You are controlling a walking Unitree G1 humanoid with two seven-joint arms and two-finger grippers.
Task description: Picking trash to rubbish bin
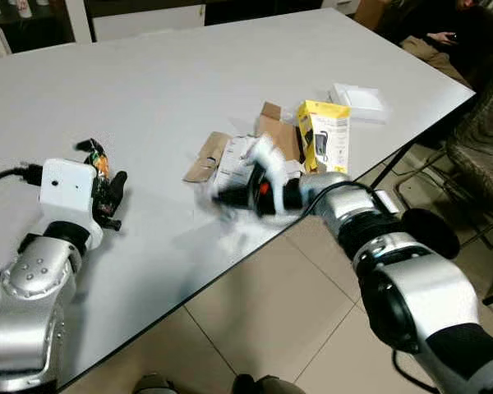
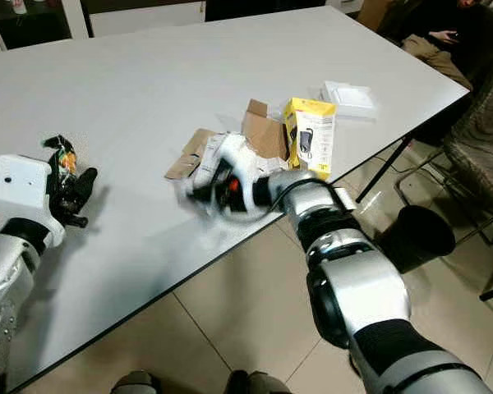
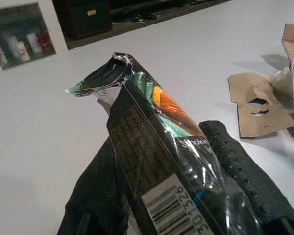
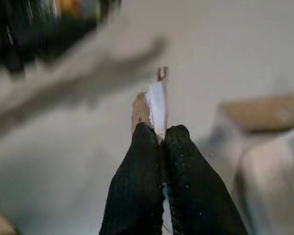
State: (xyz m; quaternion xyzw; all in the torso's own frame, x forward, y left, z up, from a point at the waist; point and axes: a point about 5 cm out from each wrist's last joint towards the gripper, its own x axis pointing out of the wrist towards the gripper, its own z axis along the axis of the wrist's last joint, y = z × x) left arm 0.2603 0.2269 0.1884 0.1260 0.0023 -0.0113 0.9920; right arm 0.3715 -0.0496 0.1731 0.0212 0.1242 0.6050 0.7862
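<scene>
Left claw (image 3: 161, 196) pinches a dark crinkly foil snack wrapper (image 3: 157, 147); right claw (image 4: 159, 134) clamps a thin white paper scrap (image 4: 157, 105). Cardboard pieces (image 1: 207, 156) and a yellow carton (image 1: 327, 135) remain on the white tabletop (image 1: 164, 82), so binning looks barely begun.

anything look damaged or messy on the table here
Yes. Torn brown cardboard pieces lie scattered near the table's front edge beside a yellow box, with a white box further back. The left gripper is shut on a snack wrapper with a ripped-open top. The right gripper pinches a thin white scrap.
</scene>
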